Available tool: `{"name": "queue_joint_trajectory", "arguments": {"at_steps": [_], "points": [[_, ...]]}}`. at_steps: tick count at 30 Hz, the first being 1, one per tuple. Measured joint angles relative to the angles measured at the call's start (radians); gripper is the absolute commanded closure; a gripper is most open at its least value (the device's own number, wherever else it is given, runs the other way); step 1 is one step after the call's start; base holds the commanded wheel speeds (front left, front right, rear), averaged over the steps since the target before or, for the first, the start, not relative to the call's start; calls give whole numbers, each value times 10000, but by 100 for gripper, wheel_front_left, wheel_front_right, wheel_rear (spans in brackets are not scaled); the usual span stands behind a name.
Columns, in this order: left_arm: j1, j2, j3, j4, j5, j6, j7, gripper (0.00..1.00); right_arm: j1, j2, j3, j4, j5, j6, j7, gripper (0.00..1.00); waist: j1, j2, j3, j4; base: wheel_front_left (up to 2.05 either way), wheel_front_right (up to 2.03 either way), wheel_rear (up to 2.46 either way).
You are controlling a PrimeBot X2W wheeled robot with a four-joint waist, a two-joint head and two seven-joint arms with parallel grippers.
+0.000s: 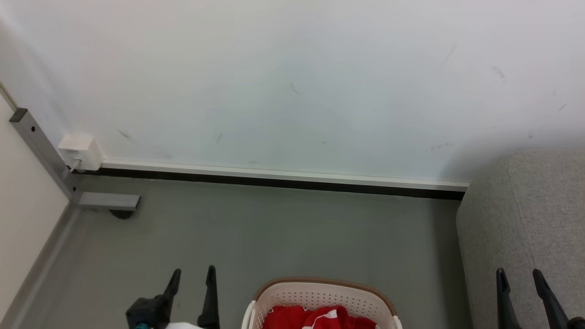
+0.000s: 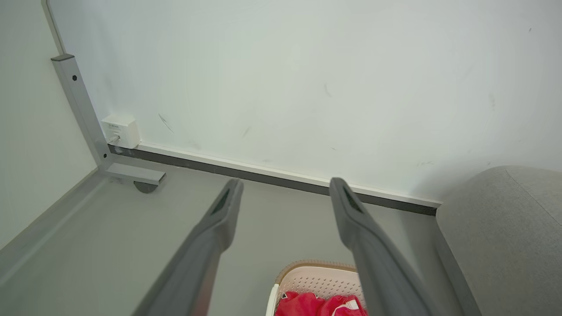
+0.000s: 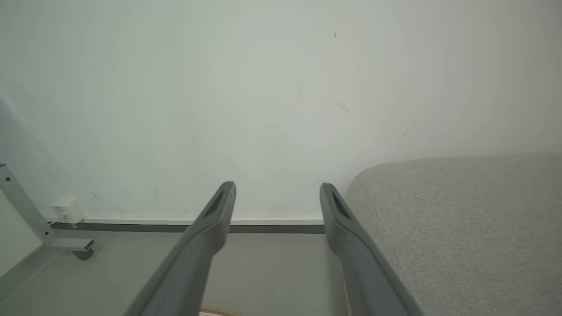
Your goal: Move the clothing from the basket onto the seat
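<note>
The cream basket (image 1: 320,287) with a brown rim stands on the grey floor at the bottom centre of the head view; its far wall also shows in the left wrist view (image 2: 316,276). Red clothing (image 1: 315,317) with white patches lies inside it (image 2: 320,305). The light grey seat (image 1: 525,228) fills the right side, also in both wrist views (image 2: 505,237) (image 3: 461,219). My left gripper (image 1: 192,274) hangs open to the left of the basket, nothing between its fingers (image 2: 283,186). My right gripper (image 1: 518,276) is open over the seat's edge (image 3: 277,188).
A white wall (image 1: 292,82) with a dark baseboard runs behind the floor. A grey metal frame leg (image 1: 41,151) with a foot and a white wall socket box (image 1: 82,151) sit at the far left. Bare grey floor (image 1: 274,228) lies between wall and basket.
</note>
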Motion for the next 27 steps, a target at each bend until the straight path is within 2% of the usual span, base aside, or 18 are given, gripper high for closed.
{"name": "queue_joint_trajectory", "arguments": {"at_steps": [16,22,27], "points": [[114,33,182,15,1260,-355,-328,0,190,-13,-205,-15,-1039,0,-301,0,0,0,31,-74,0,0,0],[119,27,184,77,1538,-708,-422,0,237,-23,-305,-6,-1139,0,-393,0,0,0,67,-108,0,0,0],[119,21,274,125,1712,-786,-493,0,314,-35,-410,35,-1279,0,-470,0,0,0,81,-140,0,0,0]]}}
